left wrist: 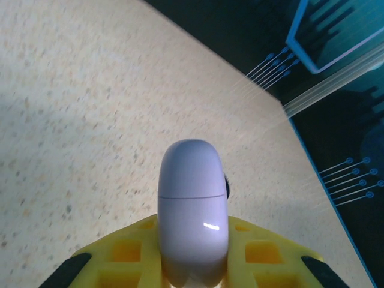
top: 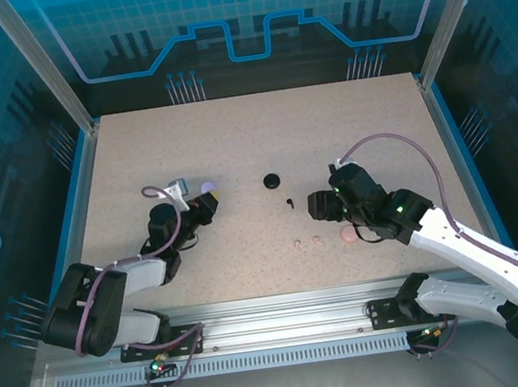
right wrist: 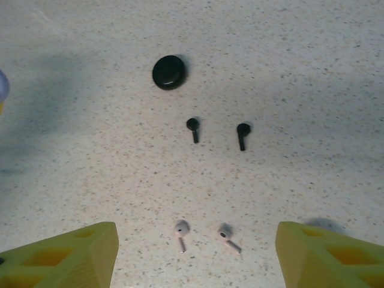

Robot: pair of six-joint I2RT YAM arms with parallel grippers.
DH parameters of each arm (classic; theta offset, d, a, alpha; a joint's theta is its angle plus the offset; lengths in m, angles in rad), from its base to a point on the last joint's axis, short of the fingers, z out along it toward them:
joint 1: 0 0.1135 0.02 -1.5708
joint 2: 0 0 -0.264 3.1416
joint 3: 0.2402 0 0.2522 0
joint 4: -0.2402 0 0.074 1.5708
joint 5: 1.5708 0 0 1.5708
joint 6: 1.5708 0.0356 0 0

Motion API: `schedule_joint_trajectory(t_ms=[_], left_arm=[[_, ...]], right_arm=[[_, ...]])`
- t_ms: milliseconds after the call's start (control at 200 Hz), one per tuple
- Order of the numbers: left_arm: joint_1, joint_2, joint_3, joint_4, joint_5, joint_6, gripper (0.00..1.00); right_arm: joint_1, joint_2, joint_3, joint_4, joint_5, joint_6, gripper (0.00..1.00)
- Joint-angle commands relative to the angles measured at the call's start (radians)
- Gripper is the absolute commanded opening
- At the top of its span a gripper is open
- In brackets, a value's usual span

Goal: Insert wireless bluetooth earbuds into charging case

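Right wrist view, entry one: the pale pink earbuds [right wrist: 181,231], a pair, loose on the tabletop [right wrist: 312,72], side by side but apart, just ahead of the right gripper [right wrist: 195,258], whose jaws stand released and wide with nothing between them; entry two: the black earbuds [right wrist: 193,127], a pair, farther out, stems pointing back toward the gripper, near the round black case [right wrist: 168,72]; handling, as a judgement: each bud looks very light, rigid and smooth-shelled, tiny against the yellow fingers, so you should expect it to skid or flick aside under a hasty pinch; take hold across the stem or just under the bulb, with the jaws low to the tabletop and square to the stem, and close gently; left wrist view, entry three: the lilac case [left wrist: 192,192], glossy and rounded, its lid seam showing closed, grasped by the clenched jaws of the left gripper [left wrist: 193,264] around its lower part; judge it stiff but slippery, liable to squirt out of a hard squeeze, so keep your hold below the seam and leave the lid free; top external view, location note: you will find the lilac case on the left of the tabletop, well apart from both loose pairs, which lie mid-table between the two arms.
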Motion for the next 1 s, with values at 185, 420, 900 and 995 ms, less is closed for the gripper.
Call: schedule_joint_trajectory(t_ms=[185, 420, 900, 995], left_arm=[[0.077, 0.093, 0.122, -0.246, 0.199, -0.050, 0.08], [0.145, 0.206, 0.194, -0.307, 0.275, -0.066, 0.10], [0.248, 0.455, 0.265, -0.295, 0.391, -0.118, 0.26], [0.256, 0.442, 0.261, -0.307, 0.377, -0.120, 0.33]], right_arm=[[-0.082, 0.062, -0.010, -0.079, 0.037, -0.013, 0.73], [-0.122, 0.065, -0.071, -0.117, 0.045, -0.002, 0.74], [-0.236, 0.120, -0.123, -0.142, -0.023, 0.001, 0.84], [-0.251, 0.140, -0.124, -0.154, -0.026, 0.000, 0.85]])
